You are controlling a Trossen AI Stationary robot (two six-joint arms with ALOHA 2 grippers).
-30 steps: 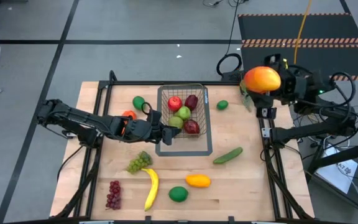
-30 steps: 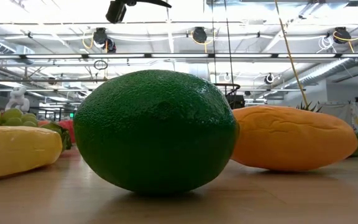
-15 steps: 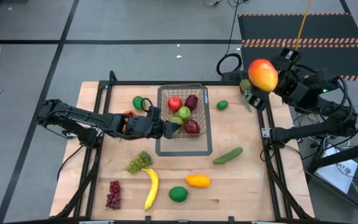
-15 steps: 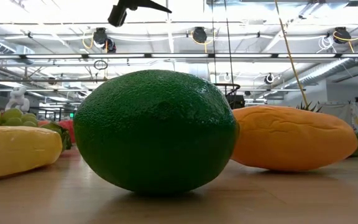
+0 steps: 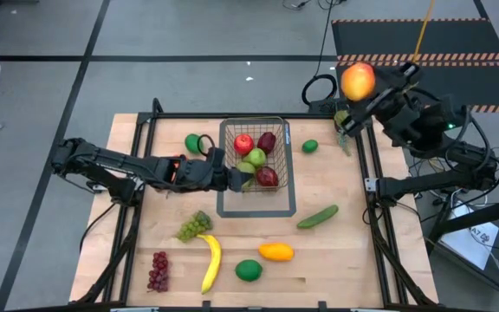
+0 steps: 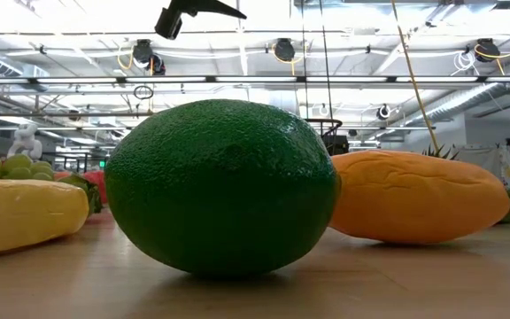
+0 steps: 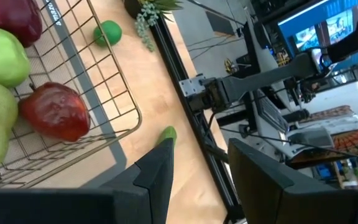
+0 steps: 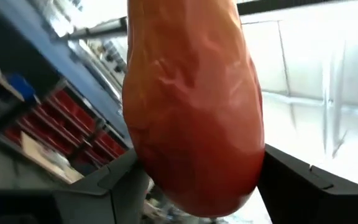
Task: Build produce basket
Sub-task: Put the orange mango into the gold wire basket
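The wire basket (image 5: pixel 255 122) stands mid-table and holds red apples (image 5: pixel 243 143) and green pears (image 5: pixel 256 158). My left gripper (image 5: pixel 235 179) (image 7: pixel 197 174) is open at the basket's near left corner with nothing between its fingers; whether it touches the wire, I cannot tell. My right gripper (image 5: pixel 366 97) (image 8: pixel 191 180) is raised above the table's far right corner, shut on a red-orange mango (image 5: pixel 358 81) (image 8: pixel 191 99). On the table lie a banana (image 5: pixel 210 263), green grapes (image 5: pixel 194 226), red grapes (image 5: pixel 158 270), an orange mango (image 5: pixel 275 251), a lime (image 5: pixel 248 269) and a cucumber (image 5: pixel 317 217). My right gripper pinches the red-orange mango between its two fingers, one on each broad side (image 8: pixel 143 155). The fingers slant upward and toward the far left. The mango sticks out beyond the fingertips, lifted well clear of the table.
A dark green fruit (image 5: pixel 194 142) lies left of the basket and a small lime (image 5: pixel 309 146) right of it. A flat grey outline (image 5: pixel 258 211) is marked on the table under and in front of the basket. A leafy plant (image 5: pixel 343 130) sits at the far right edge. Black rails run along both table sides.
My right gripper has rolled and tipped upward. The mango has swung with it from lying crosswise to pointing up and toward the far edge.
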